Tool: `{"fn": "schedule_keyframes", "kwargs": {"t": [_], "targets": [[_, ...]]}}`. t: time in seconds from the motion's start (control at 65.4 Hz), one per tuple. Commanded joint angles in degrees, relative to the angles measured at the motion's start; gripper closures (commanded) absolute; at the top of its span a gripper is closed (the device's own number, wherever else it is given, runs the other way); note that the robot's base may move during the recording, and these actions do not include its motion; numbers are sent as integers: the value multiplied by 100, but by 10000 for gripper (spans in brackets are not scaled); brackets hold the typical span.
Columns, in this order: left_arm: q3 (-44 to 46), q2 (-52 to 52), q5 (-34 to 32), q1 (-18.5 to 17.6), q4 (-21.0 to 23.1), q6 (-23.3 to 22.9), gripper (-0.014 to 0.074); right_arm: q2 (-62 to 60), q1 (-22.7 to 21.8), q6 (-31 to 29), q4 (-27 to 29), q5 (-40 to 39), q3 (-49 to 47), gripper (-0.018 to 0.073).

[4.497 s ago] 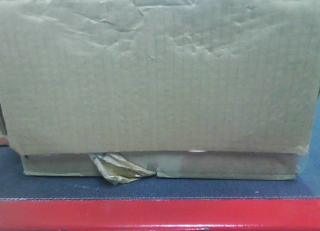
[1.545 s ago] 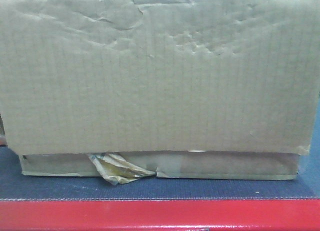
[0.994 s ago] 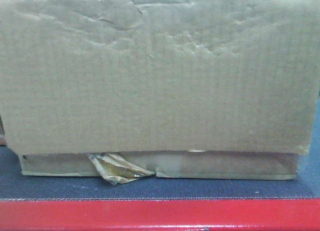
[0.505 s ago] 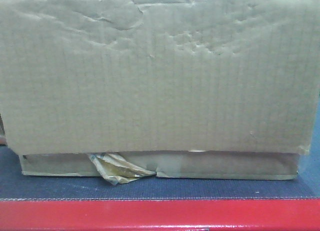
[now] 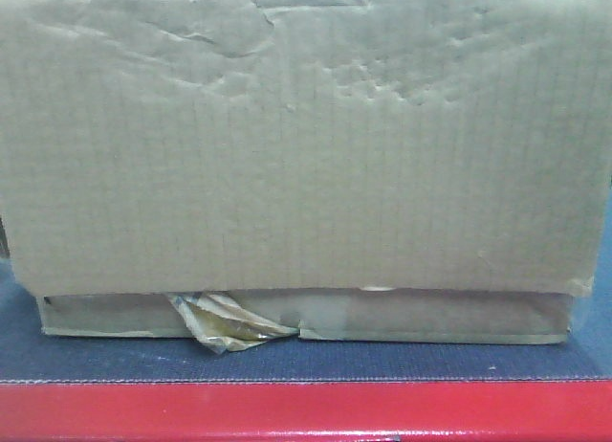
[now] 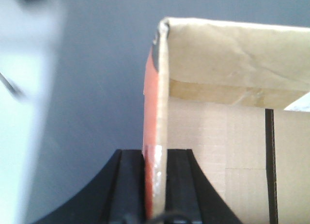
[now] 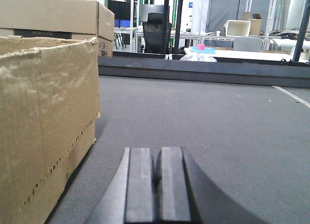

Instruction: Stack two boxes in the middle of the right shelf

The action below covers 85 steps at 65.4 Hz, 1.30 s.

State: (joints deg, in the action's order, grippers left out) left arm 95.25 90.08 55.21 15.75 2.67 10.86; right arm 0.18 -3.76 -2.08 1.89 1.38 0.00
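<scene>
Front view: tall box [image 5: 306, 145] was seen filling most of the frame, apparently sitting on the shallow box [image 5: 430, 316], whose crumpled tape strip [image 5: 225, 322] was hanging out at lower left. Both were located on the dark grey mat [image 5: 306, 361] behind its red edge [image 5: 306, 408]. Right shelf was not picked up in any view. Left gripper [image 6: 155, 158] was found pinched on a thin cardboard wall [image 6: 162, 88] of an open-topped box, one finger each side, orange showing on the outer face; which of the two boxes it belongs to could not be confirmed from that view. Right gripper [image 7: 157, 158] was seen with fingers pressed together, nothing held, low over the mat, just right of an open box [image 7: 43, 122]. Judged: the pair looked stacked, but on the mat, not the shelf. Transfer to the shelf's middle was taken as not yet done.
</scene>
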Motion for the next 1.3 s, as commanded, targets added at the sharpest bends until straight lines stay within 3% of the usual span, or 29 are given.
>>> {"fn": "schedule_keyframes", "kwargs": {"t": [0.0, 0.122, 0.229, 0.367, 0.52, 0.642, 0.719, 0.841, 0.979, 1.285], "targets": [[801, -134, 89, -2, -48, -246, 707, -18, -34, -14, -40, -100, 0, 724], [1796, -134, 426, -133, 78, -685, 707, -18, -34, -14, -40, -100, 0, 724], [2566, -134, 790, -565, -89, -1280, 707, -18, -34, -14, -40, -100, 0, 724], [3100, -134, 1222, -1614, -868, -2097, 707, -18, -34, -14, -40, -100, 0, 724], [3103, -99, 1475, -3018, -2371, -3456, 707, -18, -34, -14, -40, -100, 0, 724], [2934, 4, 1475, -3889, -2566, -3977, 707, -18, -34, -14, -40, -100, 0, 724], [2784, 140, 1475, -4252, -2566, -4118, 707, -18, -34, -14, -40, -100, 0, 724], [2430, 413, 1475, -4520, -2461, -4286, 707, -18, -34, -14, -40, -100, 0, 724], [2045, 743, 1475, -4533, -2080, -4336, 707, -18, -34, -14, -40, -100, 0, 724], [1580, 1506, 1475, -4523, -1764, -4342, 707, -18, -34, -14, -40, -100, 0, 724]]}}
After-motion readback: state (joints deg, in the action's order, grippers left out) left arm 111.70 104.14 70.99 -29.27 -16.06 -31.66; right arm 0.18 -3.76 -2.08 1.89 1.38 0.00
